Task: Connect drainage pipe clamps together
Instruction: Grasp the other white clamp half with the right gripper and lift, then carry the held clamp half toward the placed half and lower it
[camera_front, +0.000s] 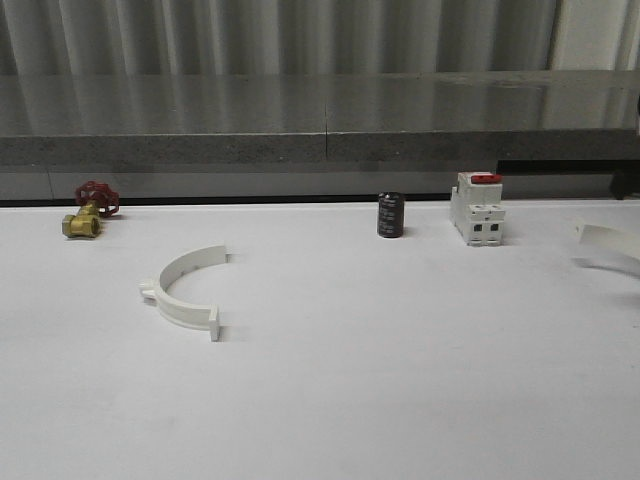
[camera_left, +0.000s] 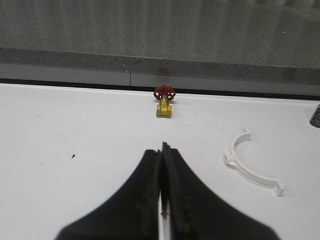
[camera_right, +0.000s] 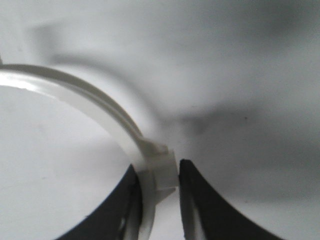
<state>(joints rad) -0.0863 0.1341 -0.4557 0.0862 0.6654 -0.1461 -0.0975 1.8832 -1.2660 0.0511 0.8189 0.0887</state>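
Two white half-rings make up this job, and they lie well apart: one clamp half (camera_front: 186, 287) rests flat on the white surface (camera_front: 400, 360) at about 9 o'clock from the middle of the front view, its open side turned toward 3 o'clock, while the other clamp half (camera_right: 90, 102) is pinched by the right gripper (camera_right: 160, 187) by the outer nub at the middle of its arc and shows as a pale blur at the 3 o'clock edge of the front view (camera_front: 607, 245), seemingly lifted off the surface. The right jaws are drawn narrow around that nub; the left gripper (camera_left: 163, 200) hangs over bare surface with its jaws pressed together, holding nothing, and the resting half (camera_left: 250, 162) sits to the right of it. As I judge it, the step in hand is carrying the held half across to its mate. To do that well, keep the held arc level, turn its open side toward 9 o'clock so tab meets tab, and pass in front of the black cylinder (camera_front: 390, 215) and the white switch (camera_front: 477, 208) rather than over them. The brass valve (camera_front: 87, 210) lies at 9 o'clock, clear of the path. The left jaws could steady the resting half so it does not skate away on contact.
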